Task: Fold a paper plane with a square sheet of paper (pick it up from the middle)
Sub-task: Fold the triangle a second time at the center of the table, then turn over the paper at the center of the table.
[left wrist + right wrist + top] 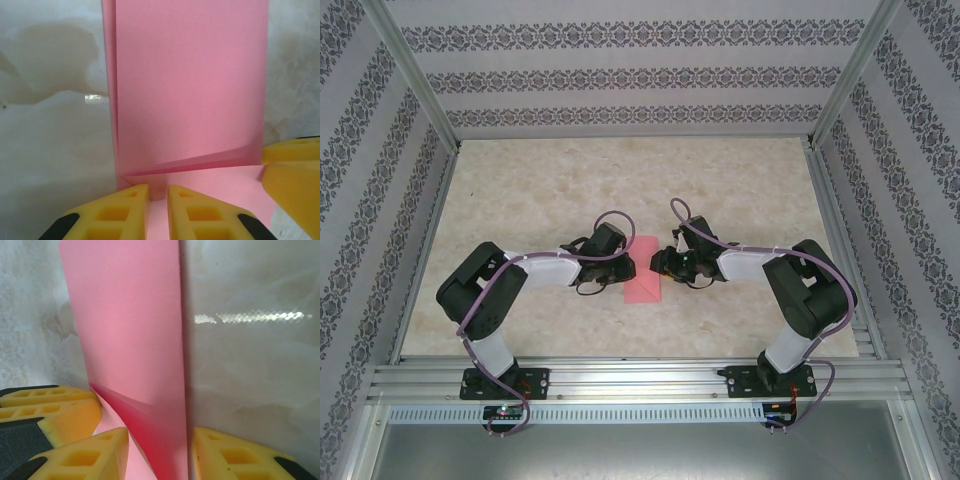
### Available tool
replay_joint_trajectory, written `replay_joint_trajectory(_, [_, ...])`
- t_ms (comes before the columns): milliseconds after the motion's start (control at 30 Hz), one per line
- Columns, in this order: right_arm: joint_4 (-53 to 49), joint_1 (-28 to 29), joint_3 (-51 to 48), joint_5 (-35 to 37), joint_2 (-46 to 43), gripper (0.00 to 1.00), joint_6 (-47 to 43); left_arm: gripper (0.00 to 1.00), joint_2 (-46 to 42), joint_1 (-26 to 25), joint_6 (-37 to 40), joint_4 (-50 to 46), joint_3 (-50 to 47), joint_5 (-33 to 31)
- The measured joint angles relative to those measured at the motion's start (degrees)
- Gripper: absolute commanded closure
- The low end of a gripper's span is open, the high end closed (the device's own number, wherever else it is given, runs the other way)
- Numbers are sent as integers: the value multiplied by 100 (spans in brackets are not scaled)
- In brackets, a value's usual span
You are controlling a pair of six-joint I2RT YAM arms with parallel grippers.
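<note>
The square sheet of paper (645,272) is pink and lies folded into a long narrow rectangle at the table's middle, between the two grippers; it does not have the shape of a paper plane. My left gripper (158,192) is slightly open at a raised bit of the sheet (190,90) at its near edge, where a flap lifts off the table. My right gripper (161,440) stands open at the right long edge of the sheet (130,325), which curls up between its yellow fingers. From above, the left gripper (623,260) and the right gripper (661,264) face each other across the paper.
The beige marbled table (520,190) spreads wide on all sides of the paper. Patterned walls and metal frame posts (415,75) close it in at the back and sides. An aluminium rail (640,380) carries both arm bases at the near edge.
</note>
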Motion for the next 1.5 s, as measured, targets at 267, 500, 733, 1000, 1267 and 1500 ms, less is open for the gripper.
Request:
replay_joint_trajectory(267, [151, -4, -46, -66, 26, 63, 68, 82, 66, 0, 0, -2, 72, 2])
replay_joint_trajectory(500, [498, 0, -208, -179, -7, 63, 166, 83, 66, 0, 0, -11, 72, 0])
replay_joint_trajectory(733, [918, -2, -525, -310, -129, 62, 310, 83, 66, 0, 0, -13, 72, 0])
replay_joint_trajectory(1000, [1209, -2, -763, -483, -304, 68, 334, 83, 66, 0, 0, -13, 72, 0])
replay_joint_trajectory(1267, [1488, -2, -765, -636, -221, 68, 306, 83, 66, 0, -4, -13, 72, 9])
replay_joint_trajectory(1500, [1550, -2, -765, -752, 2, 72, 264, 82, 66, 0, -37, -11, 72, 22])
